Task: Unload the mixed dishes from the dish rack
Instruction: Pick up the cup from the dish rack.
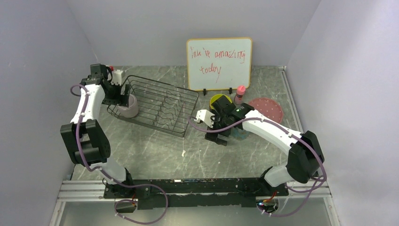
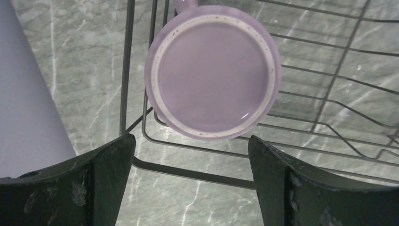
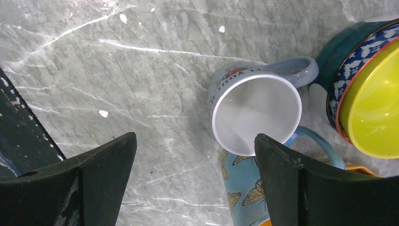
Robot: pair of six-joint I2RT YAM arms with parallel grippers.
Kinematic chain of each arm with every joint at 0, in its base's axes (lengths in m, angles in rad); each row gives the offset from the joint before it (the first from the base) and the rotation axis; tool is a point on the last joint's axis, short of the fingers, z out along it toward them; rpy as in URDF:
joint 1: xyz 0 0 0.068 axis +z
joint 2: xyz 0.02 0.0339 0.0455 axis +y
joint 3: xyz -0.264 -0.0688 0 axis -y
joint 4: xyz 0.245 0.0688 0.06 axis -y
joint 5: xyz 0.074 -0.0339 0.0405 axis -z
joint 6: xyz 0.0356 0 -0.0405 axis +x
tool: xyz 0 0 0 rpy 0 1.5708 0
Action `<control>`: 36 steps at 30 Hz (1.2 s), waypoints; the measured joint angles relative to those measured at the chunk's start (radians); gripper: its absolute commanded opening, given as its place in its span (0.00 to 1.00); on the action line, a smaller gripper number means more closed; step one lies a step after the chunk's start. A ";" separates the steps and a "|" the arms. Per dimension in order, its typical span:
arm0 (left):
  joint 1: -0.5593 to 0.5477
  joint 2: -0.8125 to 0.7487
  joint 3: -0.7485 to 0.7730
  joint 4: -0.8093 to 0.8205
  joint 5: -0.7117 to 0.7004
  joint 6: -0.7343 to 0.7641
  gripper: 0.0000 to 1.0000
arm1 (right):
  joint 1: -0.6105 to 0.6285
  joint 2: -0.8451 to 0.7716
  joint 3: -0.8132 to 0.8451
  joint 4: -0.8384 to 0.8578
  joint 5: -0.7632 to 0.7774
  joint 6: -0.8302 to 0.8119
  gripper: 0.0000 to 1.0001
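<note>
A black wire rectangular dish rack (image 1: 155, 106) sits on the grey marbled table (image 1: 155, 155), its left end close to the side wall and its far right corner near a white board with red writing (image 1: 219, 63). A lilac ceramic mug (image 2: 212, 77) stands bottom-up in the rack's near-left corner, just inside the rim wires, with the wavy dividers well off to its right. The left gripper (image 2: 190, 155) hovers above that corner with its jaws spread wide, holding nothing; the rack's edge wire runs between the fingertips and the mug.

The right gripper (image 3: 195, 150) hangs over bare marble with its jaws also spread and nothing between them. Just beside its right finger lie a small grey cup (image 3: 256, 120), mouth toward the camera, touching a blue butterfly-printed mug (image 3: 240, 188). A yellow bowl (image 3: 371, 113) nests inside a blue-patterned bowl (image 3: 350, 61) at that view's right edge. A pink speckled plate (image 1: 266, 109) lies flat farther right. A stretch of bare table separates the rack from this cluster.
</note>
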State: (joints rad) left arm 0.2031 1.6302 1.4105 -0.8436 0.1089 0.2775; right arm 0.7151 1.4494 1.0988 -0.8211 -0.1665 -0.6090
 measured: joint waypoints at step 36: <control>-0.102 0.102 -0.070 0.038 0.463 -0.153 0.94 | -0.011 0.010 -0.018 0.037 0.000 0.000 0.99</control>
State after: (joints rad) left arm 0.1009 1.7325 1.3407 -0.8055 0.5716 0.1242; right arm 0.7044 1.4590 1.0813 -0.7845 -0.1661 -0.6090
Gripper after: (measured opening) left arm 0.942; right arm 0.990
